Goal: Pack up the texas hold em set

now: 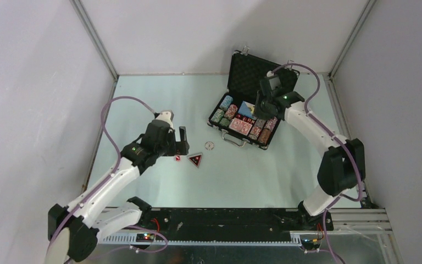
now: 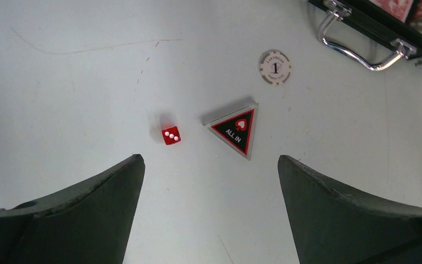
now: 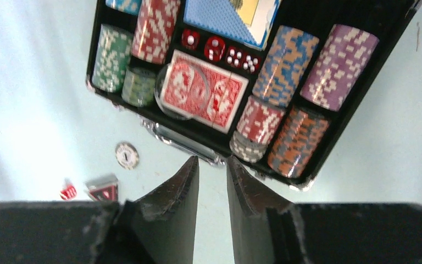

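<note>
The black briefcase [image 1: 240, 69] lies open at the back right, holding chip stacks [image 1: 230, 112], a red deck [image 1: 240, 126] and a blue deck [image 1: 247, 108]. In the right wrist view it shows green chips [image 3: 112, 58], red/white chips [image 3: 155, 30], the red deck [image 3: 204, 91], the blue deck [image 3: 225, 16] and several red dice [image 3: 217, 49]. A red die [image 2: 171, 135], black triangle [image 2: 236, 127] and white button [image 2: 275, 67] lie on the table. My left gripper [image 2: 209, 159] is open and empty just short of the die and triangle. My right gripper [image 3: 212, 160] hovers over the case, narrowly open and empty.
The case's silver handle [image 2: 362, 52] faces the loose pieces. Blue/orange [image 3: 286, 66], purple [image 3: 343, 66] and orange [image 3: 299, 140] chip stacks fill the case's right side. White walls enclose the table on three sides. The raised lid [image 1: 253, 66] stands behind the right gripper.
</note>
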Action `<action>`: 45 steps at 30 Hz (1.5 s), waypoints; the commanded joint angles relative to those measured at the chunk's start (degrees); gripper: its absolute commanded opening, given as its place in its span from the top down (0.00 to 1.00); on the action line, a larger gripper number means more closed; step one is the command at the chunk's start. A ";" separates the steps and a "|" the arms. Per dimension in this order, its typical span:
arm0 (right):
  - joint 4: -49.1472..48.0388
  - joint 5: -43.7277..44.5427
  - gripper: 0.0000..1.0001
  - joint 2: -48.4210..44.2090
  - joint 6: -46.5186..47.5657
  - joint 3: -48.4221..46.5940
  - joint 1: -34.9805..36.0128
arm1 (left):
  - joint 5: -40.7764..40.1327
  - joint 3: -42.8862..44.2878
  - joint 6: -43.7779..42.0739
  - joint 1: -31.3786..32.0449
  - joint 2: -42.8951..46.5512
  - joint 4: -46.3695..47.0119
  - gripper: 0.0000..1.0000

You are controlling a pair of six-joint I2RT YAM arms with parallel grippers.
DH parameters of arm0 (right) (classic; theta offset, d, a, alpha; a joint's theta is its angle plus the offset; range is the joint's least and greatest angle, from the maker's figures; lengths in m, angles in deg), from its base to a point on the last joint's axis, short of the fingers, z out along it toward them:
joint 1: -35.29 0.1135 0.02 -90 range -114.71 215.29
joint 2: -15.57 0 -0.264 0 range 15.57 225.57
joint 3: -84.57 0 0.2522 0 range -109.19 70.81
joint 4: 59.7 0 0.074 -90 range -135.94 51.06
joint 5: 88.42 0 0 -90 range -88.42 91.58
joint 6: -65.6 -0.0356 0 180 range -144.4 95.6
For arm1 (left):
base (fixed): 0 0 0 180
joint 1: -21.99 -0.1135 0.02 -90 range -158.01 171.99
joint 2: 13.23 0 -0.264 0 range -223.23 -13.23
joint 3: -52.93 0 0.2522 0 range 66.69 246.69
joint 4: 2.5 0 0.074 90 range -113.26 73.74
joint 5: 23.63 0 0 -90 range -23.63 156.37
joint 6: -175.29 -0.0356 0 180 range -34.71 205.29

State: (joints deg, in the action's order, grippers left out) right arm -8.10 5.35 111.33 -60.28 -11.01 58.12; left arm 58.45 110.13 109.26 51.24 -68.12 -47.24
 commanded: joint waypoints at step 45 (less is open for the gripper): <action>-26.95 -15.32 0.30 -38.45 29.77 29.53 4.82 | 1.46 16.47 32.46 -12.49 -32.72 -14.63 0.11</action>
State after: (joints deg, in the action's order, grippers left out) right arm -34.02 -9.68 73.43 -31.23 18.52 62.97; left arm 57.68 122.87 146.26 38.94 -97.50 -59.11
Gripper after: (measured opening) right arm 0.705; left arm 0.917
